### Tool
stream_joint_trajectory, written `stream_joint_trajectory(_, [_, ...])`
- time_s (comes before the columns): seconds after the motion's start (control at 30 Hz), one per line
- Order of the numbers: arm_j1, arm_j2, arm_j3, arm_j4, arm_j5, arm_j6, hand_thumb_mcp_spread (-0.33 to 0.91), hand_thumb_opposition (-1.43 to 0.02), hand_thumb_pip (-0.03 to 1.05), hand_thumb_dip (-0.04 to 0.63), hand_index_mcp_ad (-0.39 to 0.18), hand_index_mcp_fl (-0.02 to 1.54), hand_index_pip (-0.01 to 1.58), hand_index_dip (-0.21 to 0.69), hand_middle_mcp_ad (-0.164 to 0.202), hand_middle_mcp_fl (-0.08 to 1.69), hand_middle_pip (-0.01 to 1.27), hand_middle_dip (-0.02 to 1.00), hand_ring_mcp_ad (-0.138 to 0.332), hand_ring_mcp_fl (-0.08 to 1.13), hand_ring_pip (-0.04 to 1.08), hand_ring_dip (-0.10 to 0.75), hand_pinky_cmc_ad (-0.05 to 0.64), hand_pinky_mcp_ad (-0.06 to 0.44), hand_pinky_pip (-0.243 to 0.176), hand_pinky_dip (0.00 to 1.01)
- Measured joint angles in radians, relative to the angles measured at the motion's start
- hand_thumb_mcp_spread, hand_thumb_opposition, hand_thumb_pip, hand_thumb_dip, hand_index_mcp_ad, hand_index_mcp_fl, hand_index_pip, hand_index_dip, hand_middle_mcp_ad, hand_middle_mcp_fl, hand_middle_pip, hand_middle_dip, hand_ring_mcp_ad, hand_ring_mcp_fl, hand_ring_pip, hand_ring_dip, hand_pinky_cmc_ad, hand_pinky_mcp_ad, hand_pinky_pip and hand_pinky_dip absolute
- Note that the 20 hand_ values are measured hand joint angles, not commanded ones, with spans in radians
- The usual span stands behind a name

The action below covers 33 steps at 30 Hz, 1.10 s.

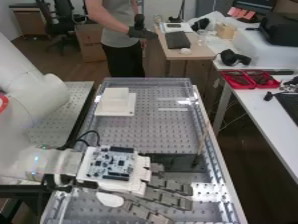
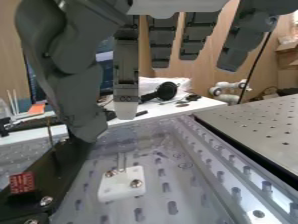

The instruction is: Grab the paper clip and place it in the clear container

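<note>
- ok so from my seat the hand [image 1: 169,187] is out over the near part of the metal bench [image 1: 126,131], pointing toward the right side in the high view, w/ the white arm [image 1: 30,95] coming in from the left
- it's wide rn: wrist view has the fingers [image 2: 161,42] pretty much straight w/ gaps between them, and the thumb [image 2: 76,92] hanging apart from them
- paper clip: can't tell where it is tbh; there's a thin pale upright bit [image 2: 122,161] by the white block [image 2: 114,189] w/ two screws on top, but idk what that bit is
- clear container: can't say which see-through stuff on the bench is the container, sry
- black base [image 2: 50,182] sits near that white block, w/ a small red piece [image 2: 22,182] on it
- circuit board [image 1: 112,162] rides on top of the white housing [image 1: 141,175] at the back of the hand
- farther up the bench there's a small white slab on a bigger one [image 1: 128,107], well apart from the fingers
- side table [image 1: 263,107] on the right of the high view has red trays [image 1: 239,80] and black headphones [image 1: 234,58], fyi
</note>
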Motion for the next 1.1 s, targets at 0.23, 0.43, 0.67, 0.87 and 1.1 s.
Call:
stream_joint_trajectory(0.23, [-0.008,-0.015,0.005,0.016,-0.021,-0.016,0.46,-0.80,0.64,0.251,-0.087,0.05,1.54,0.175,0.059,0.05,0.14,0.19,0.089,-0.01,0.09,0.094,0.278,0.250,0.003,0.20])
stream_joint_trajectory(0.43, [-0.014,-0.025,0.000,0.051,-0.045,-0.047,0.46,-0.81,0.62,0.253,-0.106,0.09,1.55,0.175,0.061,0.07,0.13,0.19,0.089,-0.01,0.08,0.103,0.278,0.250,0.021,0.20])
stream_joint_trajectory(0.67, [-0.021,-0.050,0.014,0.067,-0.056,-0.038,0.46,-0.81,0.62,0.251,-0.106,0.09,1.55,0.175,0.061,0.09,0.14,0.20,0.089,-0.01,0.08,0.103,0.278,0.250,0.021,0.20])
stream_joint_trajectory(0.87, [-0.023,-0.064,0.029,0.069,-0.064,-0.038,0.46,-0.81,0.62,0.251,-0.106,0.11,1.55,0.169,0.061,0.10,0.14,0.20,0.089,0.00,0.08,0.103,0.278,0.248,0.021,0.20])
stream_joint_trajectory(1.1, [-0.027,-0.072,0.034,0.078,-0.081,-0.046,0.46,-0.81,0.63,0.253,-0.106,0.13,1.55,0.152,0.058,0.12,0.14,0.20,0.087,0.00,0.08,0.103,0.297,0.250,0.037,0.20])
